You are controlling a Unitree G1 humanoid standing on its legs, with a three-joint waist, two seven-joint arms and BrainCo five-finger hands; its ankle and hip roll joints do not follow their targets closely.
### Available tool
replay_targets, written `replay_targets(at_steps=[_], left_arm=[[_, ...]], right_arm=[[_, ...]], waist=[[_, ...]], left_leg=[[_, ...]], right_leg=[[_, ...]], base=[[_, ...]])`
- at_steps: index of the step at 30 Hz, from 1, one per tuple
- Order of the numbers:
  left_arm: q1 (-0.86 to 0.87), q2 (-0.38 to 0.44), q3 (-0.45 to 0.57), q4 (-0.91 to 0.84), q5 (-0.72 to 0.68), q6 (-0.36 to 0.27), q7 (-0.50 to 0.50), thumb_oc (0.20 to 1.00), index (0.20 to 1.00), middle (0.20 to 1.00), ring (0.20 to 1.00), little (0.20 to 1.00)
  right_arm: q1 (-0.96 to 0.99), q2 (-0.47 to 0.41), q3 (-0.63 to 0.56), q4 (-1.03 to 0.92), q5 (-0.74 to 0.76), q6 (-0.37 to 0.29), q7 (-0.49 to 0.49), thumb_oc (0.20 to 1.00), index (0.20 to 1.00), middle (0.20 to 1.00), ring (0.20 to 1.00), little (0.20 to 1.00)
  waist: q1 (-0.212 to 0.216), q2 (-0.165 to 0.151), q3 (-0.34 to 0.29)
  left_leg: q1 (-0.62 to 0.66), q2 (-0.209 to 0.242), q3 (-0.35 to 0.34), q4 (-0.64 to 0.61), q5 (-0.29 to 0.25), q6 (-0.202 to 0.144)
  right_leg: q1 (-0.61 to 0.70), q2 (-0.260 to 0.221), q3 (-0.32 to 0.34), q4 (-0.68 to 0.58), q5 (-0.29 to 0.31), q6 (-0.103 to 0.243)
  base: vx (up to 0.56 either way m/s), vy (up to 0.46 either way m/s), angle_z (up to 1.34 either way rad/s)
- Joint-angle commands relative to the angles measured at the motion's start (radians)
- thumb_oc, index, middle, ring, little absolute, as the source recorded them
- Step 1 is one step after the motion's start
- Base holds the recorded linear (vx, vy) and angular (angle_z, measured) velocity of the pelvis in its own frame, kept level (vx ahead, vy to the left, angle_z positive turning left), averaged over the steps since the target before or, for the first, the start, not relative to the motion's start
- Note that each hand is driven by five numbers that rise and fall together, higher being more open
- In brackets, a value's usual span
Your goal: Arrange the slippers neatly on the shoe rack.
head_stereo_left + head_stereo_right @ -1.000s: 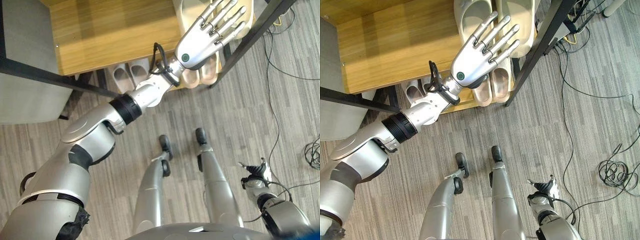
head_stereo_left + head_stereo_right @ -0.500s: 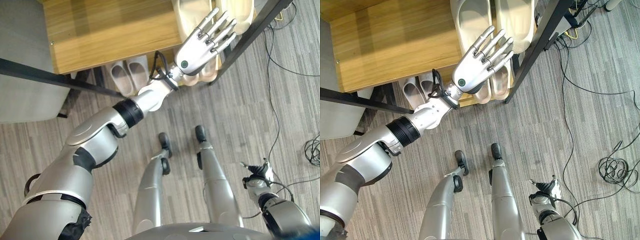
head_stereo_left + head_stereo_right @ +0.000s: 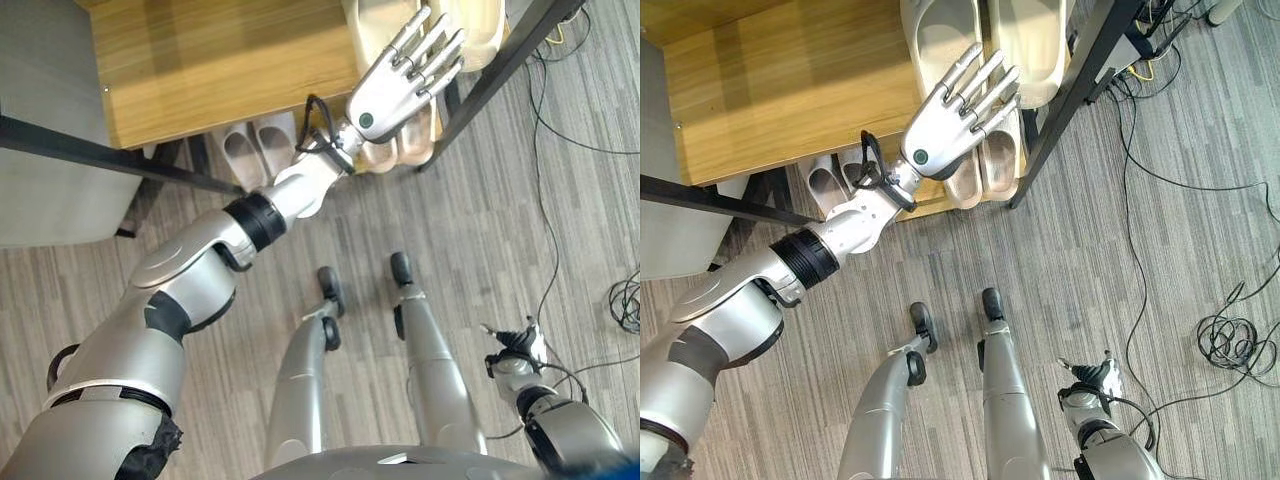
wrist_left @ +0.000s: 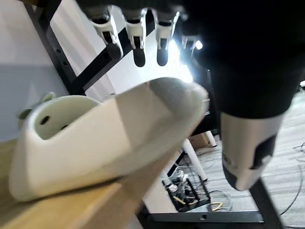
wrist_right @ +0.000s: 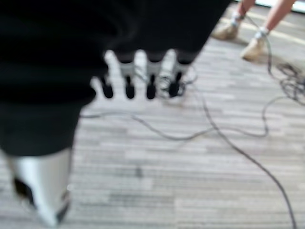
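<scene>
The left hand [image 3: 940, 130] is extended over the front edge of the shoe rack [image 3: 780, 90], fingers [image 3: 985, 80] straight and spread, holding nothing. Its fingertips reach above the near ends of the pair of cream slippers [image 3: 945, 35] that lies side by side on the wooden top shelf, close to the rack's dark right-hand post [image 3: 1080, 85]. In the left wrist view, one cream slipper [image 4: 105, 138] rests on the shelf edge just beyond the dark fingertips [image 4: 138, 55]; whether they touch it cannot be told. Beneath the hand, a second pair of beige slippers [image 3: 990, 160] sits on a lower shelf, partly covered by the palm. A third pair, grey slippers [image 3: 258, 150], sits further left on the lower shelf, under the top board. The right hand [image 3: 512, 345] hangs low beside the robot above the floor [image 3: 1160, 230], well apart from the rack; its wrist view shows the fingers [image 5: 128, 83] straight and empty.
</scene>
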Motion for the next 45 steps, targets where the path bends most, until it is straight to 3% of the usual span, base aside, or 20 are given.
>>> replay_targets(at_steps=[1,8,9,18,36,45], left_arm=[[-0.086,-0.042,0.043,0.098,0.022,0.033,0.006,1.000,1.000,1.000,1.000,1.000],[-0.072,-0.101,0.051,0.234,-0.017,0.065,0.025,1.000,1.000,1.000,1.000,1.000],[-0.065,-0.110,0.056,0.263,-0.028,0.072,0.032,1.000,1.000,1.000,1.000,1.000],[-0.046,-0.150,0.075,0.360,-0.071,0.083,0.038,1.000,1.000,1.000,1.000,1.000],[-0.112,-0.150,0.121,0.429,-0.132,0.128,-0.032,1.000,1.000,1.000,1.000,1.000],[-0.131,-0.218,0.147,0.498,-0.163,0.138,-0.120,1.000,1.000,1.000,1.000,1.000]], right_arm=[[0.028,-0.068,0.023,0.020,-0.008,0.016,-0.009,1.000,1.000,1.000,1.000,1.000],[0.023,-0.065,0.040,0.026,-0.019,0.017,-0.015,1.000,1.000,1.000,1.000,1.000],[0.024,-0.064,0.047,0.029,-0.027,0.018,-0.019,1.000,1.000,1.000,1.000,1.000],[0.025,-0.068,0.056,0.037,-0.034,0.017,-0.020,1.000,1.000,1.000,1.000,1.000],[0.045,-0.057,0.077,0.021,-0.047,0.010,-0.006,1.000,1.000,1.000,1.000,1.000],[0.040,-0.053,0.079,0.022,-0.039,0.009,0.010,1.000,1.000,1.000,1.000,1.000]], waist=[[-0.029,0.035,-0.049],[-0.040,0.032,-0.051],[-0.042,0.032,-0.058],[-0.051,0.028,-0.069],[-0.048,0.020,-0.087],[-0.050,0.013,-0.093]], left_leg=[[-0.046,0.038,-0.070,-0.071,0.005,-0.038],[-0.044,0.041,-0.068,-0.069,0.003,-0.036],[-0.036,0.044,-0.075,-0.062,-0.031,-0.040],[-0.041,0.051,-0.073,-0.058,-0.031,-0.041],[-0.024,0.057,-0.077,-0.058,-0.027,-0.046],[-0.019,0.059,-0.076,-0.062,-0.024,-0.048]], right_leg=[[-0.036,-0.047,-0.077,-0.048,0.034,0.040],[-0.038,-0.044,-0.074,-0.048,0.035,0.038],[-0.031,-0.042,-0.069,-0.041,0.006,0.042],[-0.035,-0.037,-0.067,-0.039,0.008,0.040],[-0.019,-0.030,-0.074,-0.041,0.008,0.035],[-0.016,-0.030,-0.078,-0.044,0.010,0.032]], base=[[0.00,0.000,0.00],[0.02,0.003,0.00],[0.10,0.019,-0.01],[0.01,0.002,0.00],[0.00,0.000,0.00],[0.00,0.000,0.00]])
